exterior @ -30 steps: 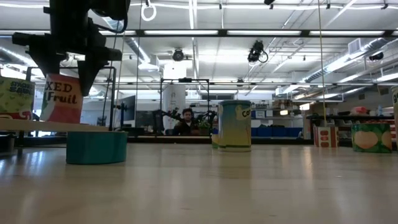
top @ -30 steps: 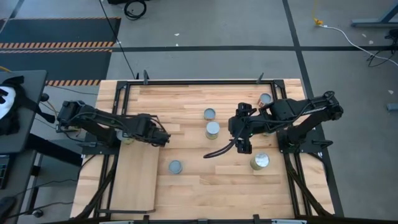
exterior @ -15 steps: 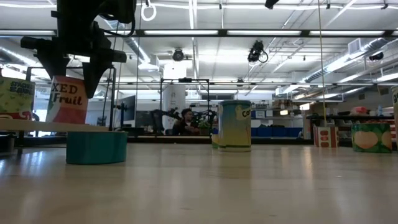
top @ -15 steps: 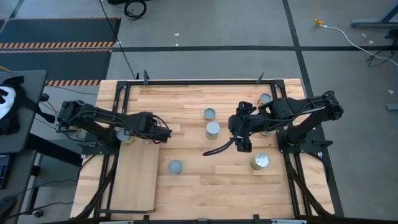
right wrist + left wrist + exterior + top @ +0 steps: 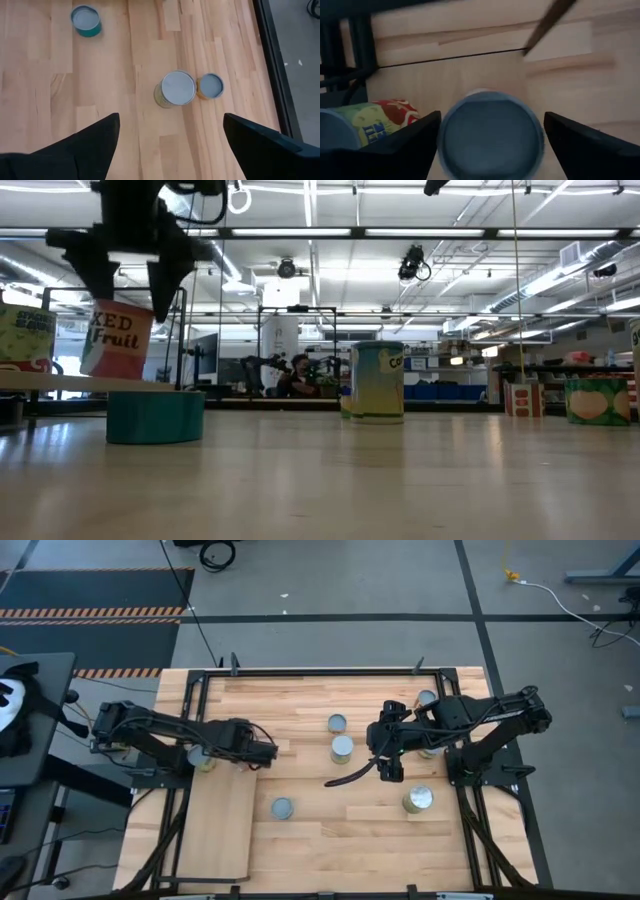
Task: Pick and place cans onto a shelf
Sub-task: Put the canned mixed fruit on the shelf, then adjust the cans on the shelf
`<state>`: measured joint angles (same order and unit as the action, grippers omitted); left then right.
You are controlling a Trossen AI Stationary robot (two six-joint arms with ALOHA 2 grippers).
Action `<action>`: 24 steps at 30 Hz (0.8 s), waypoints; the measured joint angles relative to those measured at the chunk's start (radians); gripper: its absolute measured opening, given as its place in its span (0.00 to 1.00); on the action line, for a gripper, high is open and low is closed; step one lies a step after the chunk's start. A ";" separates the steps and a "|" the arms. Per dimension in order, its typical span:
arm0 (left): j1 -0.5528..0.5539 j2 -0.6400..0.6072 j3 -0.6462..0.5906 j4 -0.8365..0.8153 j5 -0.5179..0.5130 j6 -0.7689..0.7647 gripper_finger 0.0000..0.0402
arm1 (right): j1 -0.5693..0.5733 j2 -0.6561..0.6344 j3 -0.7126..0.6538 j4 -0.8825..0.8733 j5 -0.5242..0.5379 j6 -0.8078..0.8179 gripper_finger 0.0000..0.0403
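The left gripper [image 5: 490, 140], fingers spread, hovers directly above the fruit can [image 5: 117, 340] standing upright on the shelf [image 5: 215, 830]; the right gripper [image 5: 390, 752] waits spread at three o'clock, well apart.

count | cans [image 5: 342, 748]: eight | shelf [image 5: 215, 830]: one | robot arms [image 5: 160, 730]: two

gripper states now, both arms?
Left gripper: open, fingers either side of a can on the shelf, not gripping it.
Right gripper: open, empty, above the tabletop.
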<state>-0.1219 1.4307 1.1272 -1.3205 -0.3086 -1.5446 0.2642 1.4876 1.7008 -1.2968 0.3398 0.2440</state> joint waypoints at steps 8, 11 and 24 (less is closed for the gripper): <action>0.000 -0.001 0.154 -0.252 0.051 0.065 0.89 | 0.000 0.000 0.000 0.000 0.000 0.000 0.90; 0.001 -0.044 0.134 -0.236 0.083 0.075 0.88 | 0.000 0.000 0.000 0.002 0.000 0.000 0.90; 0.011 -0.283 -0.116 -0.237 0.148 -0.107 0.76 | 0.008 0.000 0.001 0.000 -0.021 0.022 0.90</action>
<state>-0.1104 1.1481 1.0108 -1.5576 -0.1606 -1.6515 0.2726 1.4872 1.7016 -1.2968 0.3186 0.2663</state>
